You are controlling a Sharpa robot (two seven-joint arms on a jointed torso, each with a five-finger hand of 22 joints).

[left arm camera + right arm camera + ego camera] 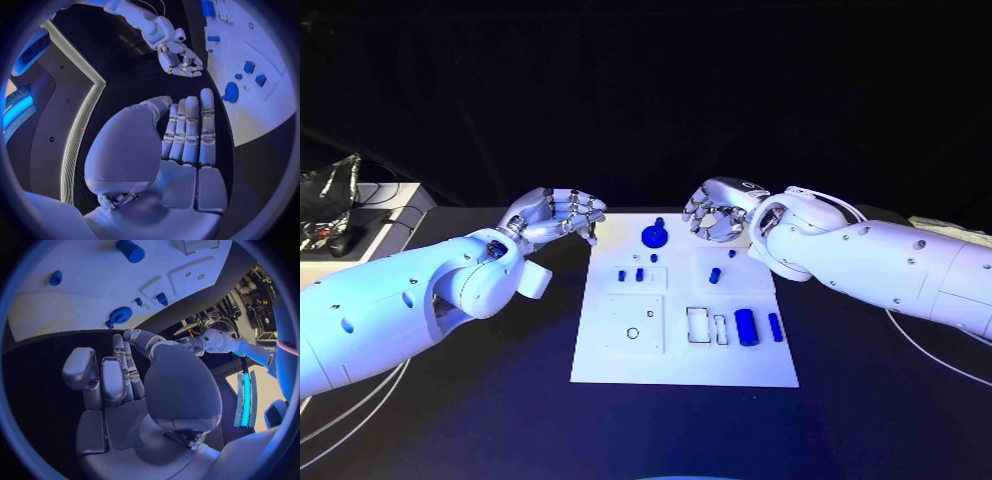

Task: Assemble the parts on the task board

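Task board [685,365]: lies between and mostly nearer the robot than both hands. Left hand [557,216] and right hand [715,213]: apparently nothing held, fingers loosely curled. Blue geared part [656,237]: nearer the right hand.

You look down from the robot's head at the white task board [685,320], with both arms entering from the sides. Each wrist camera sits close behind its own palm, facing along the fingers toward the board's far end. All three views share the blue gear [656,237].
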